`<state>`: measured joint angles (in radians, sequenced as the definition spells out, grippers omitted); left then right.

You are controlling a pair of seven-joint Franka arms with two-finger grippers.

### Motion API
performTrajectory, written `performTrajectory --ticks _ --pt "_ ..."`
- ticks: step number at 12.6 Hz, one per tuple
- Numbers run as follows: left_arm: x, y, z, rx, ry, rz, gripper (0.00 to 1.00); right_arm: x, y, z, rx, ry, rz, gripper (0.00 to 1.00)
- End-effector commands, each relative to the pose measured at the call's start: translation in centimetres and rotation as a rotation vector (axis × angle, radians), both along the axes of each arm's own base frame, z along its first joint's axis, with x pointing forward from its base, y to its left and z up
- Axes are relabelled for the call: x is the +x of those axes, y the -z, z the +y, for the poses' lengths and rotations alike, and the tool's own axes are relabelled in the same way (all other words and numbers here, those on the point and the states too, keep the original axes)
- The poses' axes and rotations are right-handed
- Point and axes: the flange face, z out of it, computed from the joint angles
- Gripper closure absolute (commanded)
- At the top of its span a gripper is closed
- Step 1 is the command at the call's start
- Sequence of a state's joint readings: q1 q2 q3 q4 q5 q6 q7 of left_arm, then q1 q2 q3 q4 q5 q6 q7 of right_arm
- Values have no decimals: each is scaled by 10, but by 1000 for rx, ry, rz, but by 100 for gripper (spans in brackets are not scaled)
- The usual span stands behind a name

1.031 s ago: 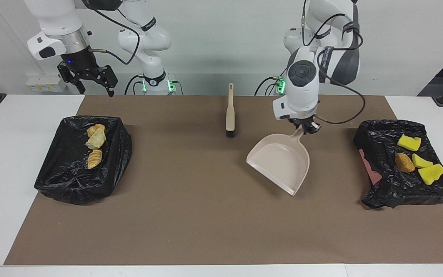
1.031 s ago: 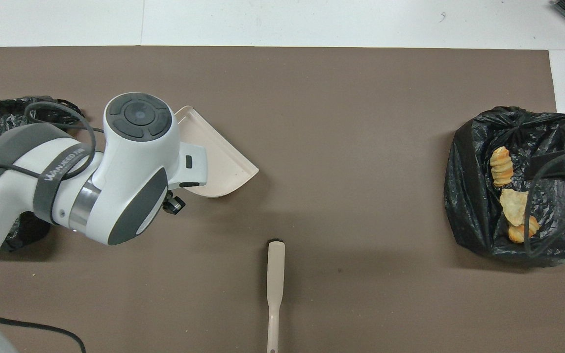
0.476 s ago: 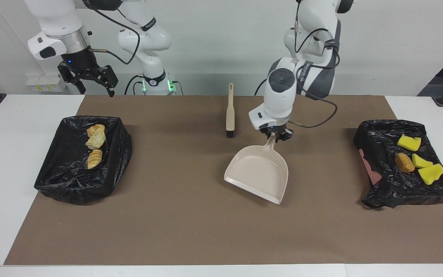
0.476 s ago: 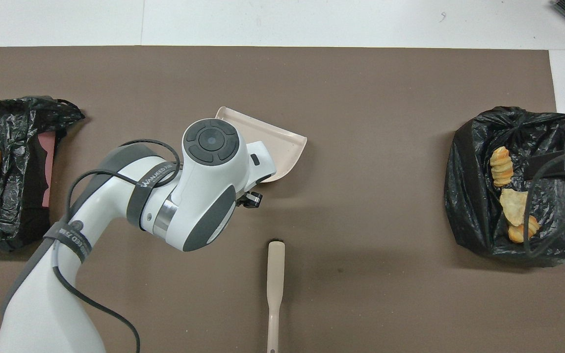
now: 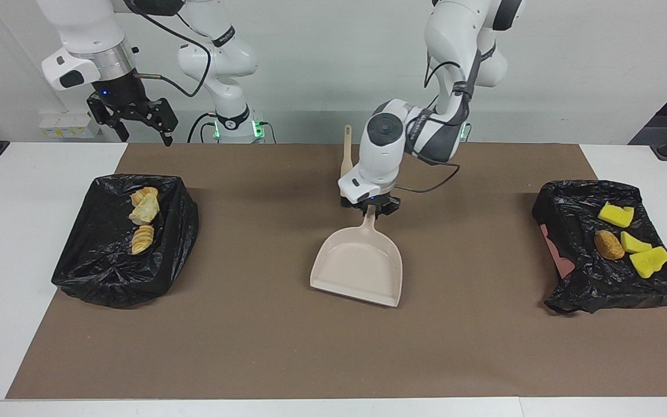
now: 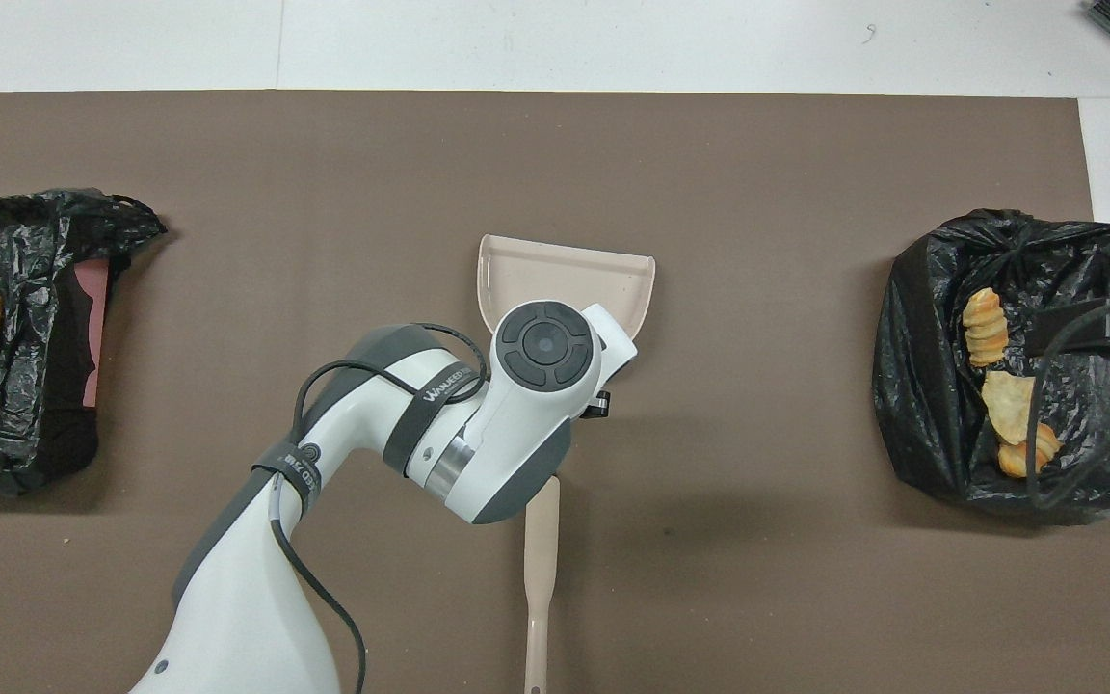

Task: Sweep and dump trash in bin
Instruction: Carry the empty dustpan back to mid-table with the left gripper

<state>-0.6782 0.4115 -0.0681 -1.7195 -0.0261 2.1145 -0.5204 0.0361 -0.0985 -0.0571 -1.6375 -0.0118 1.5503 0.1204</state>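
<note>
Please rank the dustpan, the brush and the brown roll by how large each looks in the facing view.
1. Dustpan, clearly largest.
2. Brush, partly hidden by the left arm, so its full length is unclear.
3. Brown roll, smallest.

White band lettering on left arm (image 6: 439,395) — illegible, no other text
</note>
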Motion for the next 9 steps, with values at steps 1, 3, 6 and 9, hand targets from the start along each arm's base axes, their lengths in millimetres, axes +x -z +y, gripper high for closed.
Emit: performTrajectory --ticks 1,3,6,9 --pt "15 -7 0 -14 -23 -27 0 -7 -1 2 45 -27 10 0" --pt "25 -16 17 -5 -45 -29 0 -6 -2 2 42 -26 5 0" --pt "62 -40 81 3 -74 -23 0 -6 -2 2 40 -23 5 0" --pt "115 -56 177 -9 -155 -48 0 -7 -1 2 40 -26 12 0"
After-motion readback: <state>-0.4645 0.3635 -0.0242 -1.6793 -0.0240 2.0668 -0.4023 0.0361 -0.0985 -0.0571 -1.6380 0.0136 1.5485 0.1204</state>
